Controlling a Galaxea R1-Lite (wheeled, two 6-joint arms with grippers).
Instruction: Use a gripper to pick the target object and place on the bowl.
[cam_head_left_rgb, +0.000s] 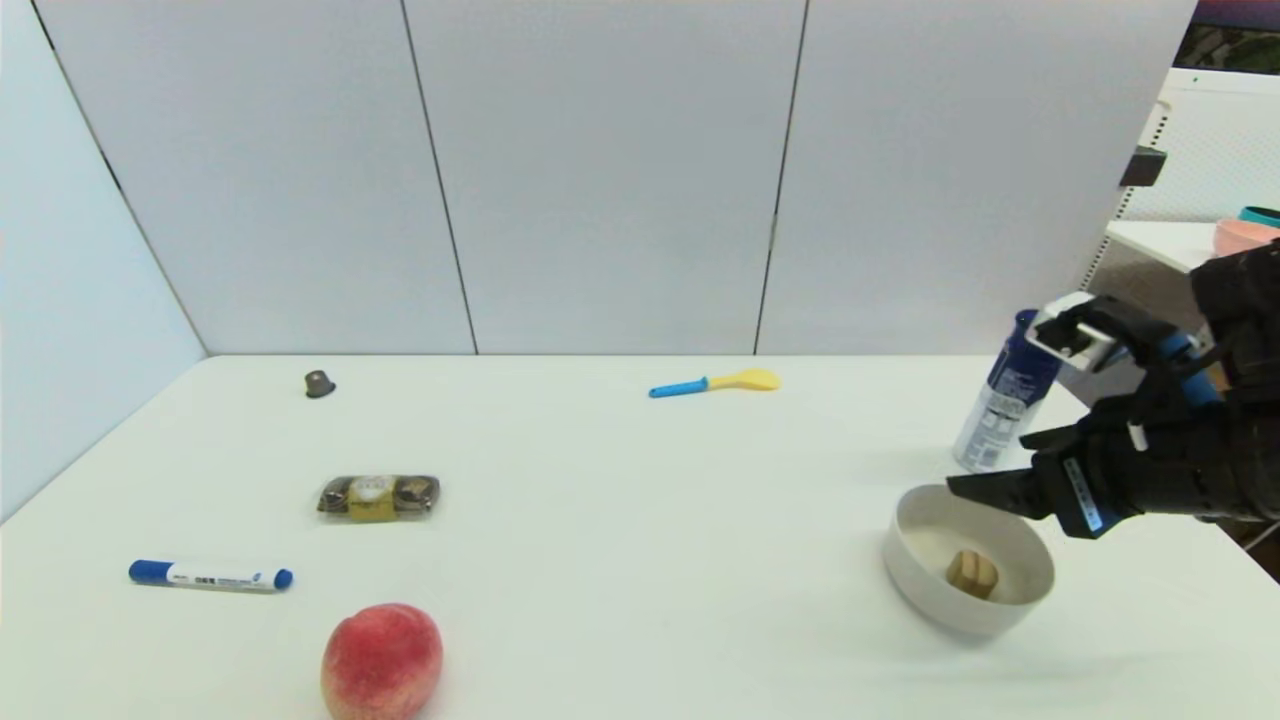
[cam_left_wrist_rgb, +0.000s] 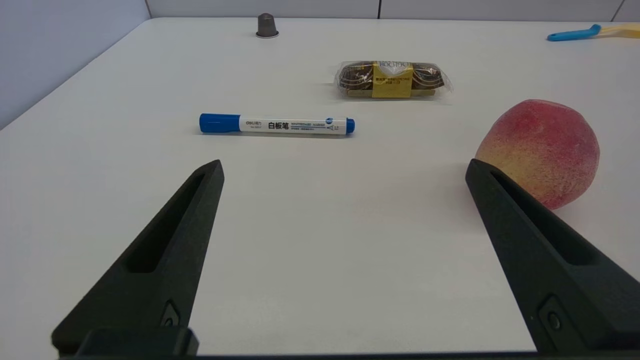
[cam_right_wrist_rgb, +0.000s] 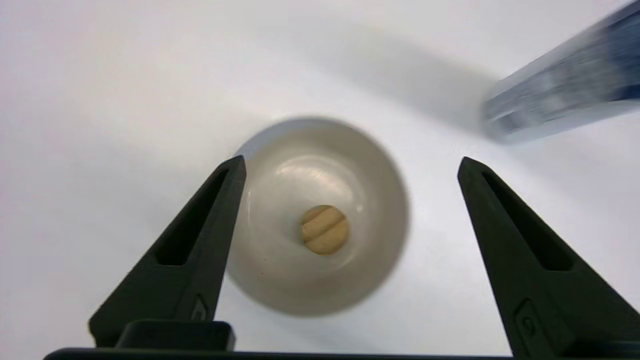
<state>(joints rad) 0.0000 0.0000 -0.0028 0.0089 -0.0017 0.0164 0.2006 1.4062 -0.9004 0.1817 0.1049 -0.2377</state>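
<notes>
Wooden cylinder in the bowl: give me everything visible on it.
The wooden cylinder is small, short and tan, with darker striped grain across its round face. It looks like plain unfinished wood. It lies on the inside floor of the beige-white bowl, near the middle, and in the head view it appears slightly tilted. Only the bowl touches it. The right gripper hangs above it, open and empty, clear of the piece.

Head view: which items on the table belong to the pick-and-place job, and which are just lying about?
Job items:
wooden cylinder, lying inside the bowl
beige-white bowl
right gripper, open above the bowl

Lying about:
peach
blue whiteboard marker
chocolate pack
coffee capsule
yellow-and-blue spoon
spray can
</notes>
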